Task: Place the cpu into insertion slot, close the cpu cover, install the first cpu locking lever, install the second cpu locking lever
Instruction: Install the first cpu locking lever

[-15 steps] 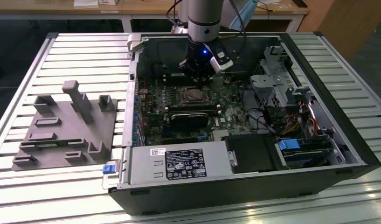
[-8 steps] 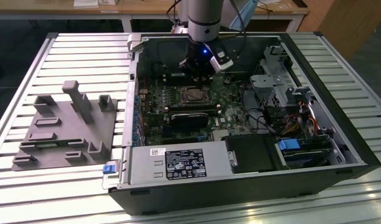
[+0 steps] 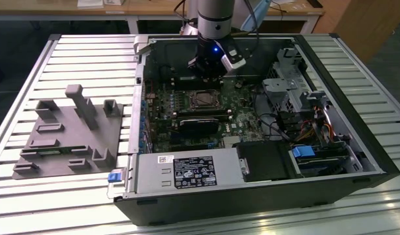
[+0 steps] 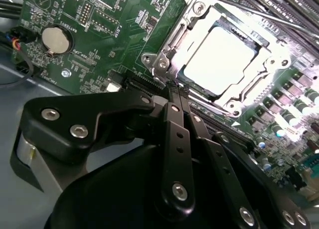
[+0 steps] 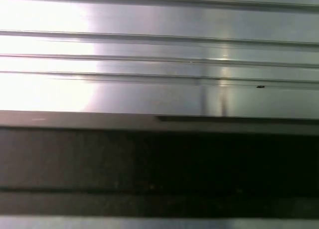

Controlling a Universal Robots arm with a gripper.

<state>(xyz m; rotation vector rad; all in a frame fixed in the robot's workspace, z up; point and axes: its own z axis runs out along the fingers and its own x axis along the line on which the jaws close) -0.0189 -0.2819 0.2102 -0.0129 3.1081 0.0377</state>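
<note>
Harsh glare on the cpu (image 4: pixel 219 59); blurred, streaky first wrist view.

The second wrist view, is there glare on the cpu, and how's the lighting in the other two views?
In the second wrist view the cpu is washed out nearly white by glare, and the cpu cover glints. The tool in front is dark. In the first wrist view, bright bands sit above a dark blurred band. In the exterior view, light is even, with glints on the slatted table.

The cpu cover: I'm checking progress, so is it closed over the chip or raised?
Closed: in the second wrist view the cpu cover lies flat, framing the cpu, whose top shows through its window.
</note>
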